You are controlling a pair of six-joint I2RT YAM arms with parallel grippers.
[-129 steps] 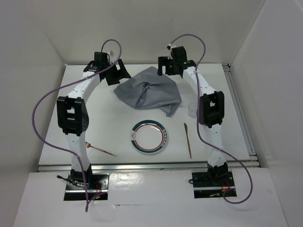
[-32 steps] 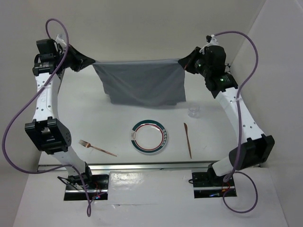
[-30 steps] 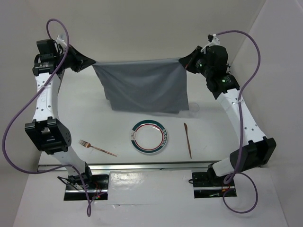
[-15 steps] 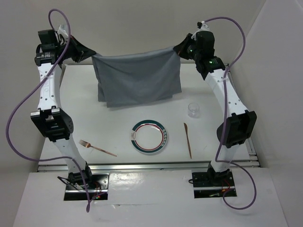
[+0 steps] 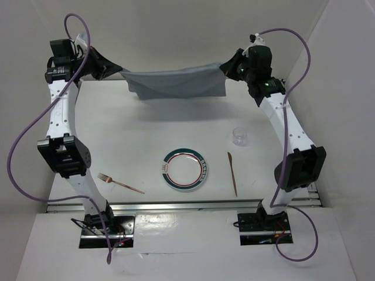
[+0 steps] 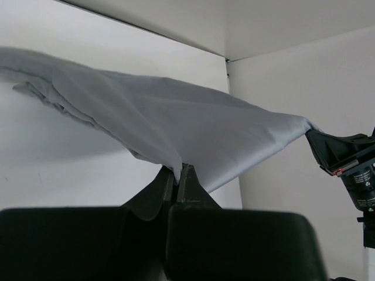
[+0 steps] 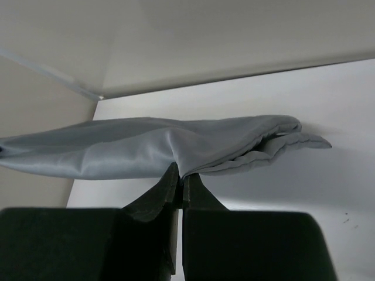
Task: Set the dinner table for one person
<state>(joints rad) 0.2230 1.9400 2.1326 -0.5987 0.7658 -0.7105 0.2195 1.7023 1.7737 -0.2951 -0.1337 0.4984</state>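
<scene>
A grey cloth [image 5: 176, 83] hangs stretched between both arms above the far end of the white dinner table [image 5: 140, 134]. My left gripper [image 5: 119, 72] is shut on the cloth's left corner [image 6: 176, 170]. My right gripper [image 5: 222, 69] is shut on its right corner [image 7: 183, 171]. The cloth [image 6: 176, 123] billows up nearly flat, its free edge bunched toward the far wall [image 7: 275, 143]. On the table near the front lie a green-rimmed plate [image 5: 185, 169], a copper fork [image 5: 120, 182] to its left and a copper knife [image 5: 232, 172] to its right. A clear glass [image 5: 239, 136] stands behind the knife.
White walls close in the table at the back and both sides. A metal rail [image 5: 181, 205] runs along the near edge, with the two arm bases [image 5: 105, 225] [image 5: 262, 225] in front of it.
Over the last second both arms swung the held cloth up and back. It hung down as a sheet before; now it floats almost flat, and the glass still shows.
</scene>
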